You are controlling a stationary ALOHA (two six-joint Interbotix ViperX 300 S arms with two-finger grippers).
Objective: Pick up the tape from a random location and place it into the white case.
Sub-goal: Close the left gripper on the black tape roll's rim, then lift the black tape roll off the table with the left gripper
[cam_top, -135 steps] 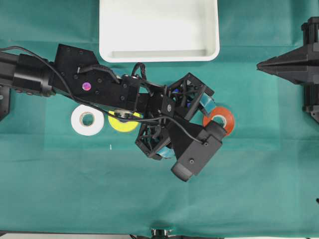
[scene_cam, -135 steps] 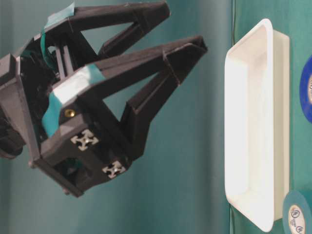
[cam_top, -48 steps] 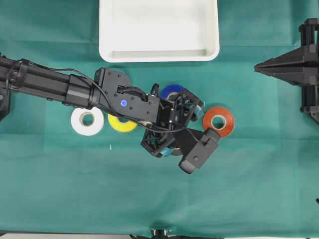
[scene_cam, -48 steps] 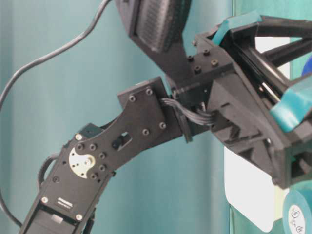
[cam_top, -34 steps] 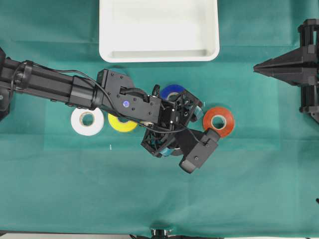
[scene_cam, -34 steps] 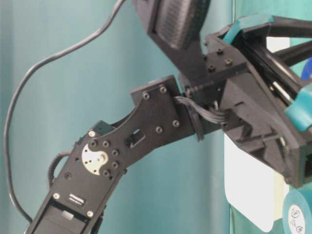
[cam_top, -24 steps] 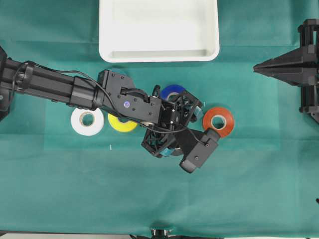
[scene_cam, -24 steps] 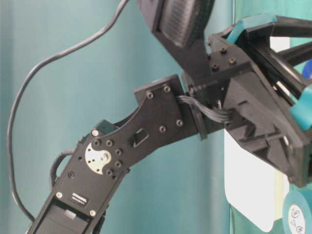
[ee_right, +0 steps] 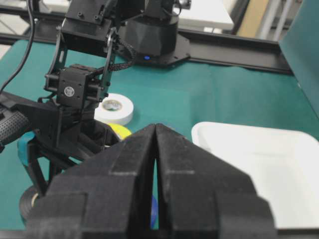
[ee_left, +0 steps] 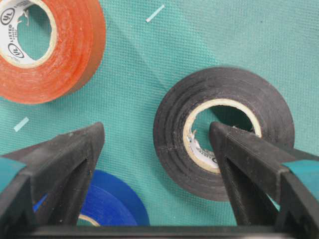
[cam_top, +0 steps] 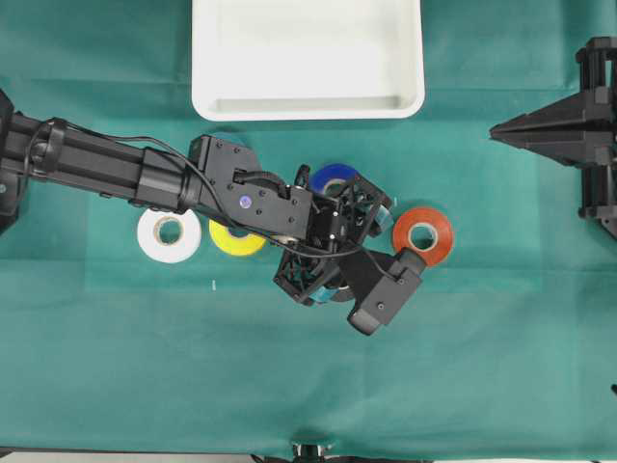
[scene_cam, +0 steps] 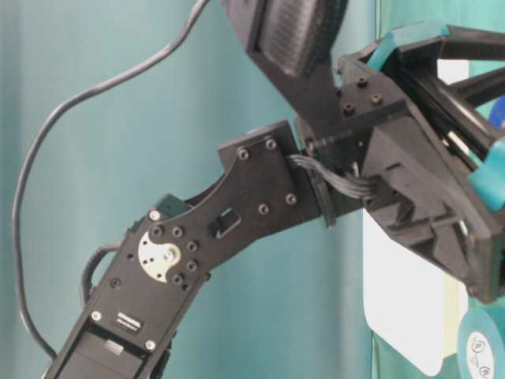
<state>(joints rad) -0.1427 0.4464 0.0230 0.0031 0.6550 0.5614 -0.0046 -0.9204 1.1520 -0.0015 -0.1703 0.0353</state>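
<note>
The tape [ee_left: 174, 124], a black roll with a pale core, lies flat on the green cloth in the left wrist view. My left gripper [ee_left: 155, 128] is open and low over it. Its right finger [ee_left: 239, 154] stands inside the core and its left finger [ee_left: 70, 154] is outside the roll, apart from it. In the overhead view the left gripper [cam_top: 337, 249] covers the tape. The white case [cam_top: 308, 108] sits at the far middle of the table. My right gripper [cam_top: 501, 127] rests shut at the right edge, holding nothing.
A blue roll [ee_left: 104, 204] lies under the left finger, and an orange roll [cam_top: 422, 231] lies just right of the gripper. Yellow [cam_top: 236, 241] and white [cam_top: 169, 233] rolls lie under the left forearm. A teal roll [scene_cam: 481, 343] sits near the case.
Since the earliest frames the left gripper has dropped down among the rolls. Over the last second it has barely moved and its jaws have stayed wide.
</note>
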